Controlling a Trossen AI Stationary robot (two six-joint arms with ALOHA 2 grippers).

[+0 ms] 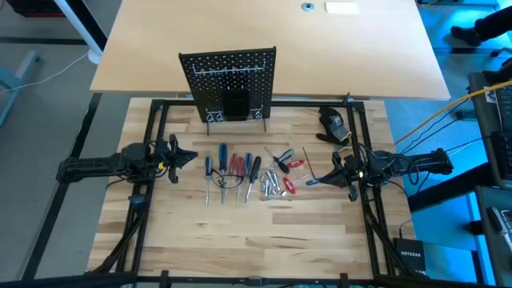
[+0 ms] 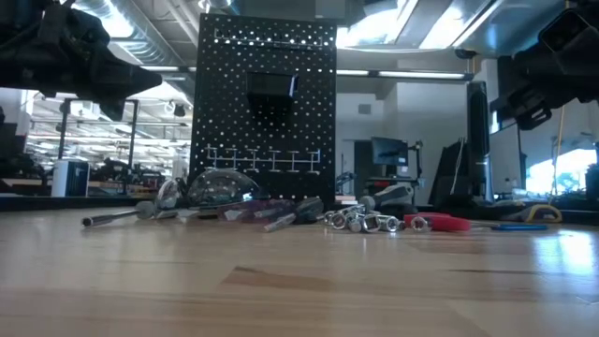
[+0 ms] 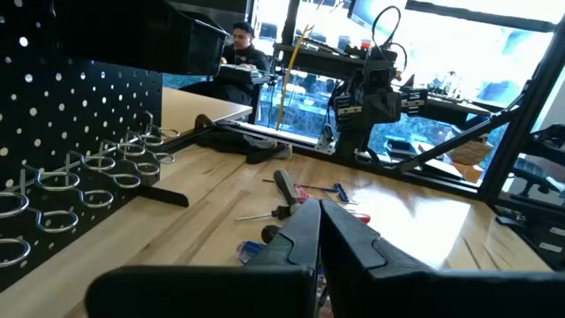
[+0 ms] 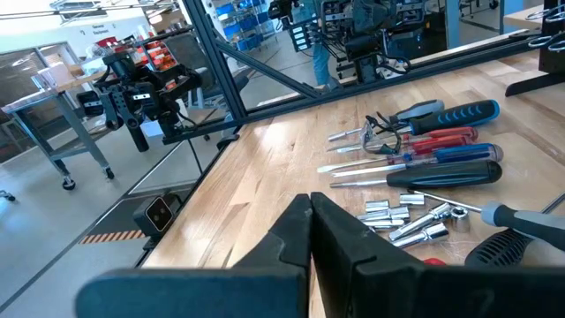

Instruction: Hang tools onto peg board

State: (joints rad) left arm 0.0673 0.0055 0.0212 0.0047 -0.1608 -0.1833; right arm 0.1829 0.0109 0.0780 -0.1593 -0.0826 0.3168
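Note:
The tools (image 1: 244,172) lie in a loose row on the wooden table between my two arms: screwdrivers with blue, red and black handles (image 4: 441,159), red-handled pliers, silver sockets (image 4: 410,221) and small keys (image 1: 296,164). The black peg board (image 1: 230,80) stands upright on flat black feet at the table's far side, with wire hooks (image 3: 106,168) along a row and a small black box on its face. My left gripper (image 1: 190,155) is shut at the table's left, level, above the table. My right gripper (image 1: 314,181) is shut at the right, likewise level. Neither touches anything.
A dark rounded lump (image 1: 334,122) sits at the far right of the table beside the black frame rail (image 1: 360,136). A person (image 3: 240,49) is seated beyond the table. Bare wood (image 1: 256,240) stretches along the near side.

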